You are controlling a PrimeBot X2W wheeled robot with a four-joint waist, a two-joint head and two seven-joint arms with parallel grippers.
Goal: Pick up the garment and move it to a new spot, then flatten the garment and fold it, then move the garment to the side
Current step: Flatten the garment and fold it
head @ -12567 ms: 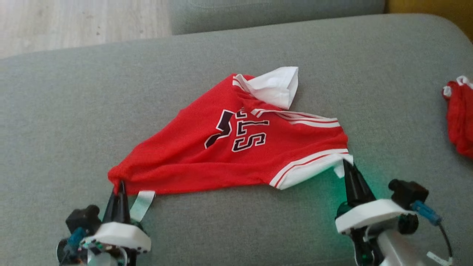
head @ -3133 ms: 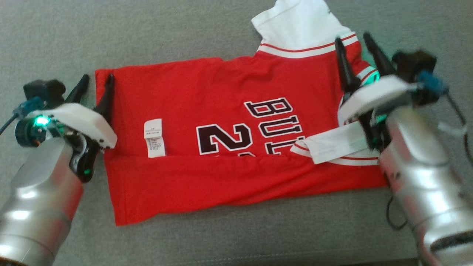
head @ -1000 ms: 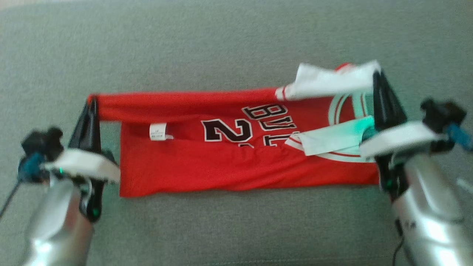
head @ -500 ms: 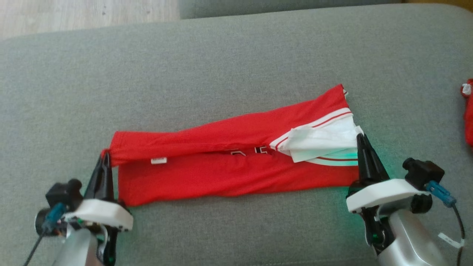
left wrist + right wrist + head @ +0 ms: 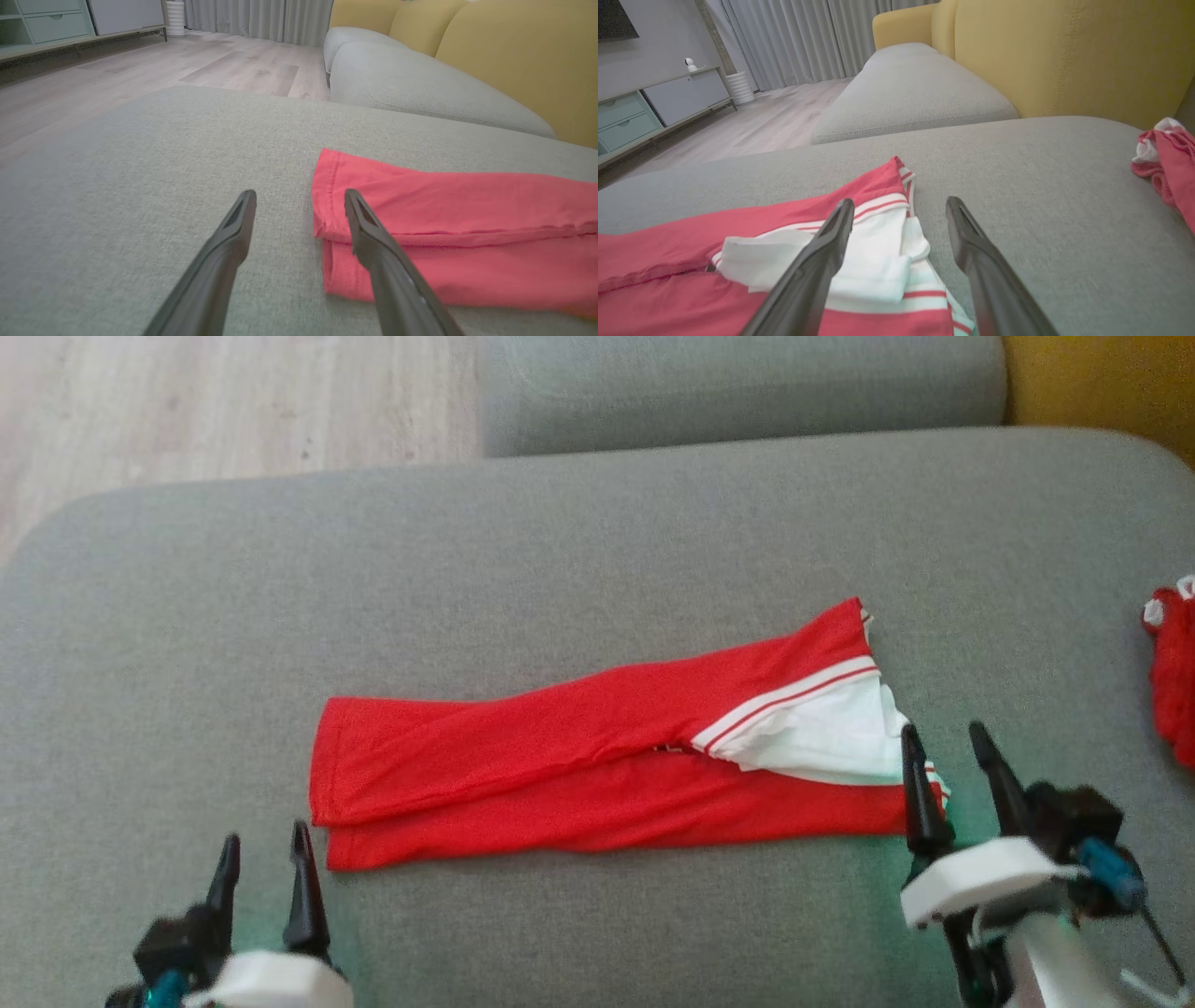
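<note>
The garment [image 5: 579, 756], a red jersey with white striped sleeves, lies folded into a long narrow strip on the grey cushion [image 5: 560, 569]. My left gripper [image 5: 263, 854] stands open just below and left of the strip's left end, holding nothing. In the left wrist view the garment's red hem [image 5: 444, 224] sits beside my right-hand finger. My right gripper [image 5: 948, 756] is open at the strip's right end, by the white sleeve. The right wrist view has the white sleeve [image 5: 878, 261] lying under the open gripper [image 5: 900, 207], loose.
A second red-and-white cloth [image 5: 1172, 672] is bunched at the cushion's right edge. Another grey cushion [image 5: 738, 383] lies beyond, with a yellow sofa back [image 5: 1064, 51] to the right. Wooden floor [image 5: 215, 411] runs past the far left edge.
Both grippers were shut on the garment's ends half a second ago; now both have opened and let it drop. The upper flap has settled over the lower layer. The camera has also shifted.
</note>
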